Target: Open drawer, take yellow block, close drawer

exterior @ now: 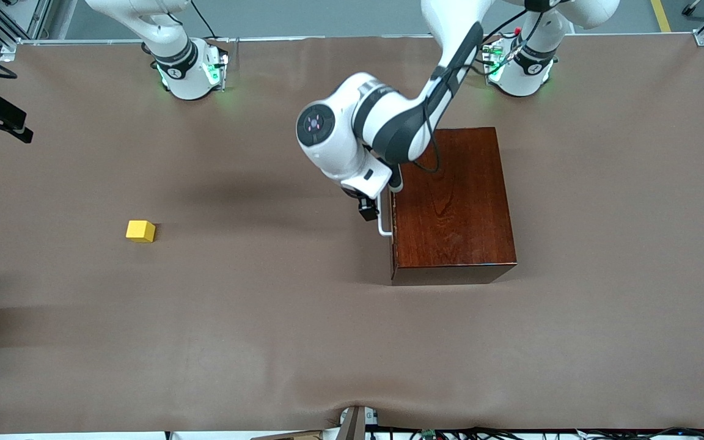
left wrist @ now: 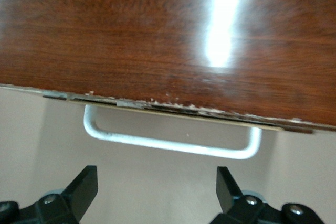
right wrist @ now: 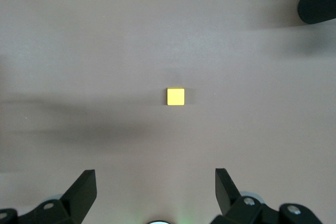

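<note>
The left gripper [left wrist: 157,192] is released, its fingers spread wide just above the white handle [left wrist: 173,142] of the drawer [exterior: 392,223], which sits shut in the box [exterior: 453,205]. The handle is a stiff thin bar, probably smooth; I think its middle is the best place to hold. The right gripper [right wrist: 156,192] is also spread open, high over the block [exterior: 140,231], which lies on the table [exterior: 266,318] well apart from the box, toward the right arm's end. The block looks light and hard; grip its flat sides.

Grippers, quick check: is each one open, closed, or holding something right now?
Left end effector: open, holding nothing, at the drawer's white handle.
Right end effector: open, holding nothing, over the yellow block on the table.
</note>
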### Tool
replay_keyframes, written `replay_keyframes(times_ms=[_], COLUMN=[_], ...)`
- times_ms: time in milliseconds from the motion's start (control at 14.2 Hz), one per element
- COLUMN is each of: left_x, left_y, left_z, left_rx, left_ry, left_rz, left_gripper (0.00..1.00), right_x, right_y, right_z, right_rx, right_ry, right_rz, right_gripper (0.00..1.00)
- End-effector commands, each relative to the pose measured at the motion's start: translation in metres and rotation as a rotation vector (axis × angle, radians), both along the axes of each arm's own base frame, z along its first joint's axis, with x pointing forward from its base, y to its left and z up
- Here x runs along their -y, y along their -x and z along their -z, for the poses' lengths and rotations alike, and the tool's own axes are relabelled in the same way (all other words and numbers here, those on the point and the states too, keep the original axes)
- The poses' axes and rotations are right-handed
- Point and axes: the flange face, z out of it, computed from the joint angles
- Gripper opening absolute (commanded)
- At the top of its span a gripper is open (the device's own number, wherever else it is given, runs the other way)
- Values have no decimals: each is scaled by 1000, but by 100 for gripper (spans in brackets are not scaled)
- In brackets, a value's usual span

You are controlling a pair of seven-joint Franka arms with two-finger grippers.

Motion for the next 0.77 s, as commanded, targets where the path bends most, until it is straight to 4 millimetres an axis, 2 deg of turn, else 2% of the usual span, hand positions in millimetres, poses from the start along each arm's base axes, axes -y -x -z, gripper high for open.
replay_keyframes(times_ms=[0,70,211,352,422,563,704], left_x=[-27,-43,-94,-148,-179,-257,-336], left_y=[-6,-17,-49,-83,-99,-136,-163], left_z=[-79,-96,-129,-147,-158,-182,-186], left_rx=[61,64,81,85,91,118,91], left_ry=[67,89,119,133,144,178,240], left_rz=[11,33,26,48,63,123,237], left_gripper=[100,100,100,100,100,100,100], right_x=[5,5,5,5,6,6,6], right_y=[-1,-1,-1,-1,0,0,-1], right_z=[-4,-4,-4,-4,-4,-4,-4], right_rx=[-1,-1,-1,-1,-1,-1,1], right_ry=[-2,-2,-2,-2,-2,-2,-4], right_rz=[-3,-3,-3,-3,-1,1,0], right_gripper=[100,100,100,100,100,100,100])
